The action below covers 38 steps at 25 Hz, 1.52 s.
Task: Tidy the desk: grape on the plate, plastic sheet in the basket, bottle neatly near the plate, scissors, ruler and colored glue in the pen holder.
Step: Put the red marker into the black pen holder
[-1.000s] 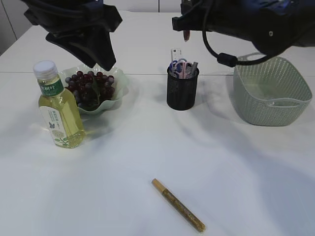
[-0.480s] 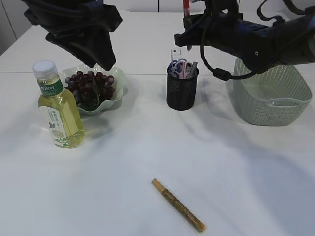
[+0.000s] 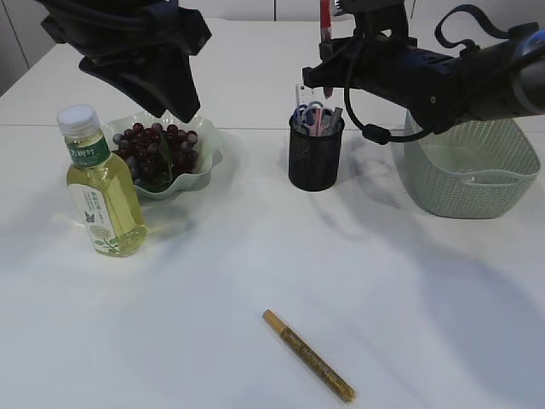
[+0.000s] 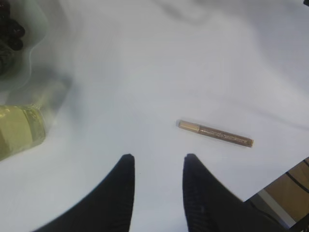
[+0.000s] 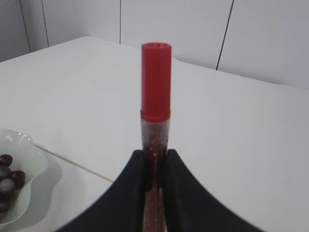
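Observation:
My right gripper (image 5: 154,153) is shut on a red glitter glue tube (image 5: 155,87), red cap pointing up. In the exterior view this colored glue (image 3: 324,21) stands upright above the black mesh pen holder (image 3: 315,158), which holds pink-handled scissors (image 3: 312,115) and a white ruler (image 3: 304,92). A gold glue tube (image 3: 308,355) lies on the table near the front edge. My left gripper (image 4: 158,159) hangs open and empty high above the table. The grape bunch (image 3: 157,149) rests on the pale green plate (image 3: 204,175), and the bottle (image 3: 102,192) stands upright beside it. The plastic sheet is hidden.
The grey-green basket (image 3: 468,162) stands at the right, behind my right arm. A white cloth covers the table. The left arm hovers over the plate in the exterior view. The gold glue tube (image 4: 215,134) lies ahead and right of the left fingers.
My right arm has lowered over the pen holder with the red glue, which still stands upright above it. The left arm has not moved.

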Each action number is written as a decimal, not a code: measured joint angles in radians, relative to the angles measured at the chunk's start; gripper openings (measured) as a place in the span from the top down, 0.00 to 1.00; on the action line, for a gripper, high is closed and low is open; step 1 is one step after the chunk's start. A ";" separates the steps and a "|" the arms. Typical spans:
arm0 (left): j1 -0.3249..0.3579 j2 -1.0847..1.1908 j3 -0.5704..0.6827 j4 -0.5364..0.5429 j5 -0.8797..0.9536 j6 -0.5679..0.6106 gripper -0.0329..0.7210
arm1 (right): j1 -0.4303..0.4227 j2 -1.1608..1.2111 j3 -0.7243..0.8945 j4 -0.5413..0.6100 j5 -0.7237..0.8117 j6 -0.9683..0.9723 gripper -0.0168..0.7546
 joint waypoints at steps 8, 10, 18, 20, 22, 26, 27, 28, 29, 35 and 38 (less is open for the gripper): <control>0.000 0.000 0.000 0.000 0.000 0.000 0.63 | 0.000 0.006 -0.002 0.002 0.006 0.006 0.84; 0.000 0.000 0.000 0.000 0.000 0.000 0.63 | 0.000 0.006 -0.002 0.002 0.012 0.006 0.84; 0.000 0.000 0.000 0.002 0.000 0.000 0.63 | 0.002 0.006 -0.002 0.004 0.043 0.030 0.82; 0.000 0.000 0.000 0.002 0.000 0.000 0.63 | 0.008 0.006 -0.002 0.004 0.043 0.053 0.81; 0.000 0.000 0.000 0.002 0.000 0.000 0.63 | 0.013 0.006 -0.002 0.004 0.043 0.068 0.80; 0.000 0.000 0.000 0.002 0.000 0.000 0.63 | 0.017 0.006 -0.002 0.004 0.045 0.079 0.80; 0.000 0.000 0.000 0.002 0.000 0.000 0.63 | 0.017 0.006 -0.002 0.004 0.048 0.079 0.79; 0.000 0.000 0.000 0.002 0.000 0.000 0.63 | 0.017 0.006 -0.002 0.004 0.048 0.079 0.78; 0.000 0.000 0.000 0.002 0.000 0.000 0.63 | 0.017 0.006 -0.002 0.004 0.048 0.079 0.76; 0.000 0.000 0.000 0.002 0.000 0.000 0.63 | 0.017 0.006 -0.002 0.004 0.053 0.079 0.64; 0.000 0.000 0.000 0.003 0.000 0.000 0.63 | 0.017 0.006 -0.008 0.004 0.117 0.095 0.62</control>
